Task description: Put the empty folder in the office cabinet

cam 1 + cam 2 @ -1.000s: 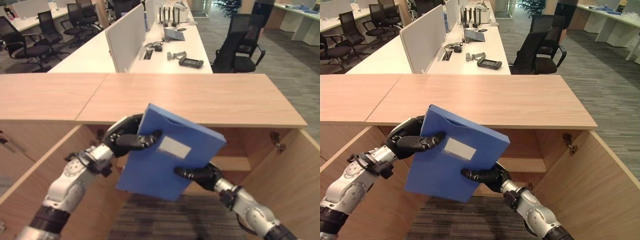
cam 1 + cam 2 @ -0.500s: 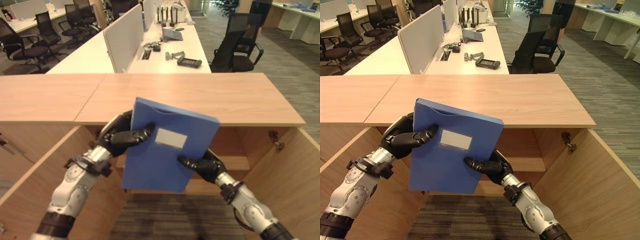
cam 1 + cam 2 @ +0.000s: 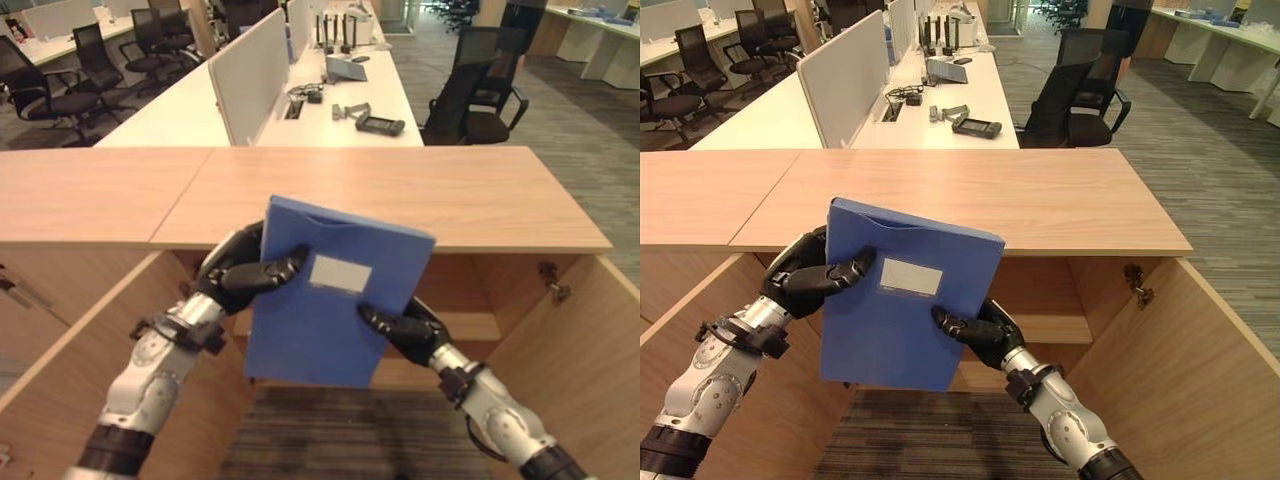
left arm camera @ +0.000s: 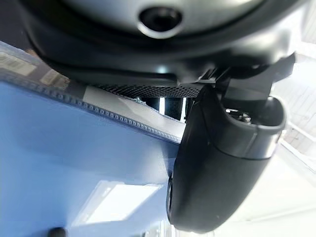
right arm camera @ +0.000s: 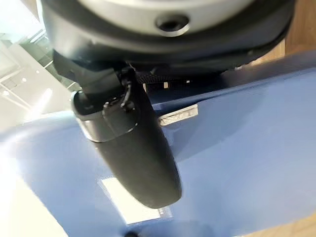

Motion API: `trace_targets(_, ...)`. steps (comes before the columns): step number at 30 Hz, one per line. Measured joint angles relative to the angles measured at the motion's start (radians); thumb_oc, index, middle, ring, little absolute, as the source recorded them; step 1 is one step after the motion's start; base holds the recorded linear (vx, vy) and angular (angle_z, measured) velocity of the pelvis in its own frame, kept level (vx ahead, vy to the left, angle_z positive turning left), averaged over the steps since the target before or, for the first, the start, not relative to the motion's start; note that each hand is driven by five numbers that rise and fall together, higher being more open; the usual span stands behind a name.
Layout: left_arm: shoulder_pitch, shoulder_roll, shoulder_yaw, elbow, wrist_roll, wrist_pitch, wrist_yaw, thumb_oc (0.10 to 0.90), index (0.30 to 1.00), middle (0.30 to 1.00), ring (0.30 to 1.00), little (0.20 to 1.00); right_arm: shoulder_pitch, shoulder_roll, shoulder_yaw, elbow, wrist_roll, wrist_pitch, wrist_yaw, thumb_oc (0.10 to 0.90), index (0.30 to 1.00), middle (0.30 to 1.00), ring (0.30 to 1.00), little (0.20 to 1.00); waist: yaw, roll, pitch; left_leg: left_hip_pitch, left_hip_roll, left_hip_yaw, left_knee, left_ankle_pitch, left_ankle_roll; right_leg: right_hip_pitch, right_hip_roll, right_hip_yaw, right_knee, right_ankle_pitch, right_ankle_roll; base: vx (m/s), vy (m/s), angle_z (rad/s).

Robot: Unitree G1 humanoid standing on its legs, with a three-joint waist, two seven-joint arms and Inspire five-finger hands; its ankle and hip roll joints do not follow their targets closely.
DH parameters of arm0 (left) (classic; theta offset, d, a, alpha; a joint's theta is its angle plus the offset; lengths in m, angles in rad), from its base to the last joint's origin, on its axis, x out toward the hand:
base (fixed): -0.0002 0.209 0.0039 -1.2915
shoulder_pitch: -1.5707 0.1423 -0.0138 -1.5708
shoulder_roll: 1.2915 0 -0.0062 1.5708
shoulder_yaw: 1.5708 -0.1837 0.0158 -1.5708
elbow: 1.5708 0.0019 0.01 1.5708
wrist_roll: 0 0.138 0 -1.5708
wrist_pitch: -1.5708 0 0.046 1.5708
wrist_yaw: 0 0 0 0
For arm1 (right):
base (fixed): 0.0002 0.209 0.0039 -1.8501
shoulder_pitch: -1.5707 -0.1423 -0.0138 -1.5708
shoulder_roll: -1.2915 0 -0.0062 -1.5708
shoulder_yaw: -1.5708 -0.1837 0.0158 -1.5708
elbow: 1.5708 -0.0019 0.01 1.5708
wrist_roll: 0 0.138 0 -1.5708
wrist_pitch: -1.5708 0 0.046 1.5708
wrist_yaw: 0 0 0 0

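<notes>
Both hands, left (image 3: pixel 240 278) & right (image 3: pixel 405 328), clasp the flat blue plastic folder (image 3: pixel 335 295) (near upright). Lower it level into the open wooden cabinet (image 3: pixel 575 330), w/ grip firm.

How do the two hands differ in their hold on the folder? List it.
1. The left hand grips the folder at its upper left edge; the right hand holds lower down, at its right edge.
2. The left hand's thumb lies across the front beside the white label; the right hand's thumb rests below it.
Both are curled round the folder, holding it before the open cabinet.
</notes>
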Motion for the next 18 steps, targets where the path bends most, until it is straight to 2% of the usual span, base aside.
trace_targets(3,0.000,0.000,0.001,0.000,-0.001,0.000,0.000,0.400,0.300,0.300,0.300,0.300,0.000,0.001,0.001,0.000,0.005,0.000,0.007,0.400,0.300,0.300,0.300,0.300,0.005,0.000,0.000,0.000,0.000,0.001,-0.001,0.000,0.000,-0.001,0.000,0.000,0.000,0.000,0.000,0.00,0.000,0.00)
trace_targets(4,0.000,0.000,0.001,0.000,-0.001,0.000,0.000,0.427,0.340,0.340,0.340,0.340,0.000,0.001,0.001,0.000,0.005,0.000,0.007,0.400,0.300,0.300,0.300,0.300,0.008,0.000,0.000,0.000,0.000,0.001,-0.003,0.000,0.000,-0.001,0.000,0.000,0.000,0.000,0.000,0.00,0.000,0.00)
trace_targets(5,0.001,0.000,0.002,0.000,-0.001,0.000,0.000,0.518,0.476,0.476,0.476,0.476,0.000,0.001,0.001,0.000,0.005,0.000,0.008,0.400,0.300,0.300,0.300,0.300,0.010,0.000,0.000,0.000,0.000,0.001,-0.003,0.000,0.000,-0.001,0.000,0.000,0.000,0.000,0.000,0.00,0.000,0.00)
trace_targets(6,0.002,-0.001,0.003,0.000,-0.001,0.000,0.000,0.800,0.900,0.900,0.900,0.900,0.000,0.001,0.001,0.000,0.005,0.001,0.012,0.400,0.300,0.300,0.300,0.300,0.011,0.000,0.000,-0.001,0.000,0.000,-0.003,0.000,0.000,0.000,0.000,0.000,0.000,0.000,0.000,0.00,0.000,0.00)
trace_targets(13,0.018,-0.009,0.014,-0.002,0.001,-0.030,0.002,0.800,0.900,0.900,0.900,0.900,-0.007,-0.037,-0.001,-0.003,-0.023,0.032,0.049,0.400,0.300,0.300,0.300,0.300,0.013,-0.001,0.000,-0.004,0.000,-0.005,-0.003,0.000,0.000,0.000,-0.001,-0.002,0.001,0.000,0.000,0.01,-0.001,0.01)
trace_targets(18,0.081,-0.040,0.049,-0.045,0.099,-0.054,0.002,0.800,0.900,0.900,0.900,0.900,0.014,-0.047,-0.034,-0.027,-0.150,0.068,0.098,0.400,0.300,0.300,0.300,0.300,0.013,-0.002,0.001,-0.007,0.000,-0.014,-0.004,0.000,0.000,0.002,-0.001,-0.006,0.000,-0.003,0.003,0.02,0.001,0.05)
